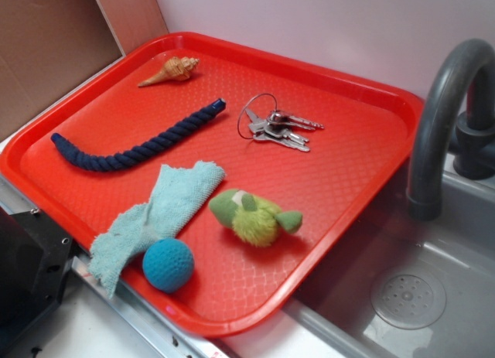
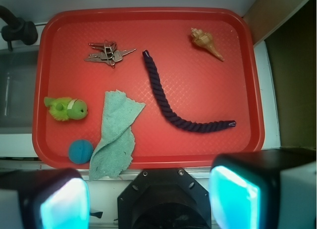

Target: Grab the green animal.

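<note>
The green animal [image 1: 254, 216] [image 2: 67, 109], a fuzzy lime-green plush with darker ends, lies on the red tray [image 1: 356, 172] [image 2: 208, 140] near its sink-side edge. In the wrist view my gripper [image 2: 148, 202] hangs high above the tray's near rim, far from the animal. Its two cyan pads [image 2: 65, 205] stand wide apart with nothing between them. The gripper does not show in the exterior view.
On the tray also lie a light blue cloth [image 1: 158, 215] [image 2: 117, 135], a teal ball [image 1: 168, 264] [image 2: 80, 151], a dark blue rope [image 1: 139, 148] [image 2: 173, 98], keys [image 1: 278, 128] [image 2: 105, 53] and a shell [image 1: 172, 70] [image 2: 207, 42]. A grey faucet [image 1: 441, 118] and sink [image 1: 402, 296] border it.
</note>
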Available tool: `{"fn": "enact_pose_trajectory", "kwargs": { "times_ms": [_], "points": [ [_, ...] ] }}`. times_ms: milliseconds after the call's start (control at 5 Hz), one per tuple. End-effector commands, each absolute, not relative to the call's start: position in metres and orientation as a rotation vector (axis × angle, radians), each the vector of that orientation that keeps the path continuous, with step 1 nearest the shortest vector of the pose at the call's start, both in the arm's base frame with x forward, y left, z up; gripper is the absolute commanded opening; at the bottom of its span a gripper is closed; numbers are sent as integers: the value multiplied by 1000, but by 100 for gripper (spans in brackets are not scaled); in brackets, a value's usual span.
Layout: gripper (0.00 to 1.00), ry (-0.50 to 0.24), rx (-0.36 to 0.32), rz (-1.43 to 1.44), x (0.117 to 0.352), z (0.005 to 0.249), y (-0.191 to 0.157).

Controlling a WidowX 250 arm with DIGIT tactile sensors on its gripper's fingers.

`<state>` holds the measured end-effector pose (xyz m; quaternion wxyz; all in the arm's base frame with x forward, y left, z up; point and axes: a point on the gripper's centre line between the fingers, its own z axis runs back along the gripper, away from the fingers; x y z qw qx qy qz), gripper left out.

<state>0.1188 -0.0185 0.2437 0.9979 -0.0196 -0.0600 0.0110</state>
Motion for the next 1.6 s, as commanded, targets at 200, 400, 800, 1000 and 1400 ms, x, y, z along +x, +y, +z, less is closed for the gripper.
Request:
{"fn": "enact_pose_trajectory", "kwargs": {
  "times_ms": [200,400,800,1000,1400],
  "points": [
    [100,-113,-80,-226,136,233,-32],
    [100,-147,-29,-480,151,225,-51],
    [100,-134,14,-948,182,195,-102],
    [100,-126,-6,-1089,193,174,-119],
    [100,-72,-70,-1283,202,128,-149]
  ]
}}
